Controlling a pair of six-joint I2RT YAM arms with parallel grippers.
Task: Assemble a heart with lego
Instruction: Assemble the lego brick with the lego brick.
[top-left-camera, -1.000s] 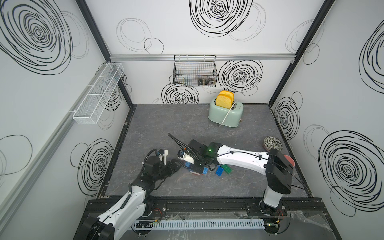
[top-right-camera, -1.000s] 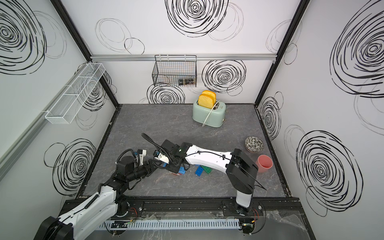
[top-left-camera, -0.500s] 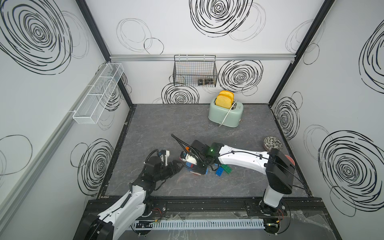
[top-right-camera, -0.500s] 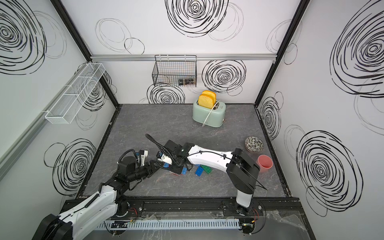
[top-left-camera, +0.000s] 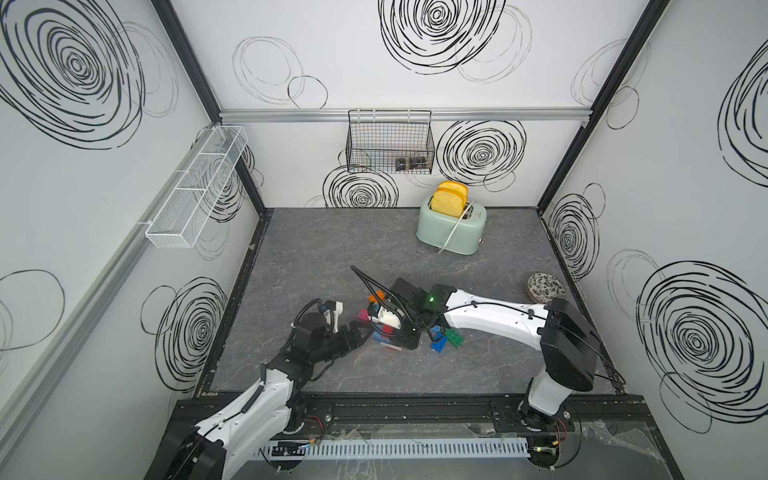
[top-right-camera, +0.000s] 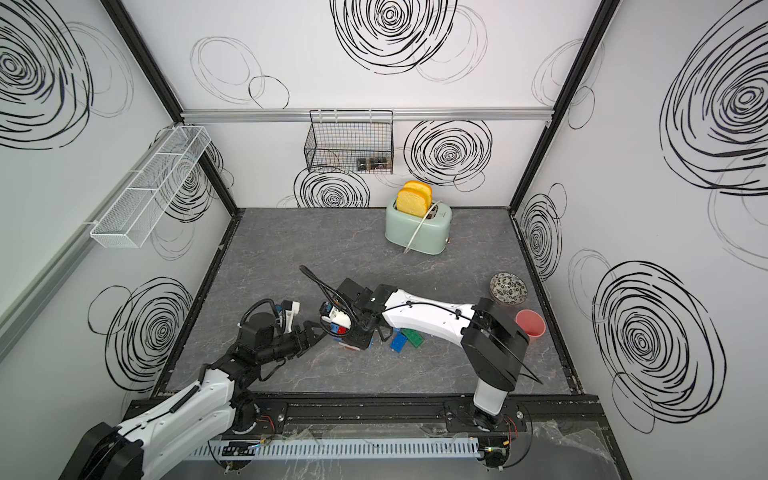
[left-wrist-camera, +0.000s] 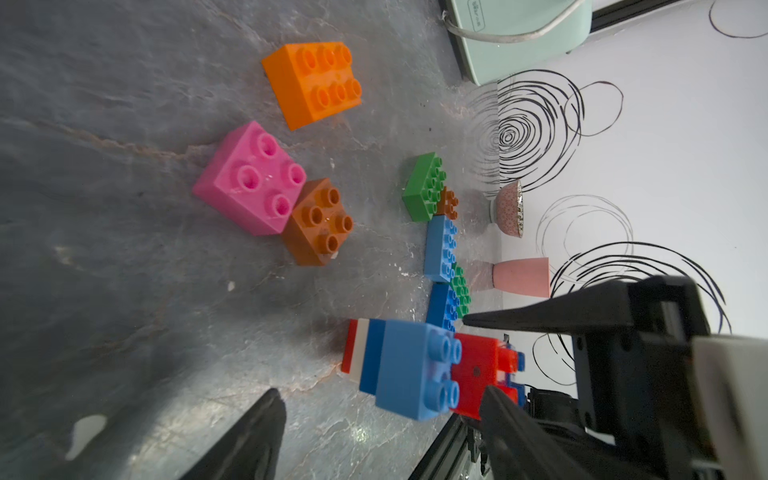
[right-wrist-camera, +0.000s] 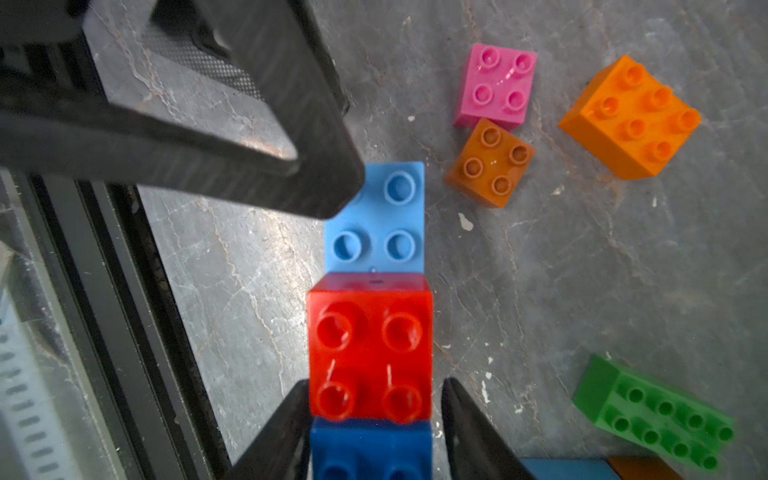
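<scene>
Since the lego row (right-wrist-camera: 370, 291) is only a small part of a heart, we think the step now is to let it go gently. It is a light blue brick (right-wrist-camera: 374, 220), a red brick (right-wrist-camera: 370, 345) and a dark blue brick (right-wrist-camera: 370, 449) in a line, studs up, with thin striped layers under them.

The row is low on the worktop (top-left-camera: 332, 249), well in front of the toaster (top-left-camera: 451, 232). The right claw (right-wrist-camera: 376, 384) stands around the red brick, a little spread, with a small gap on one side. The left claw (left-wrist-camera: 380, 390) is spread wide at the light blue end, pinching nothing.

We should pull both claws straight away so nothing drags the row. The pink brick (right-wrist-camera: 494, 87), brown brick (right-wrist-camera: 490, 162) and orange brick (right-wrist-camera: 631, 116) lie between the row and the toaster. A green brick (right-wrist-camera: 652, 415) lies straight in front of the toaster.
</scene>
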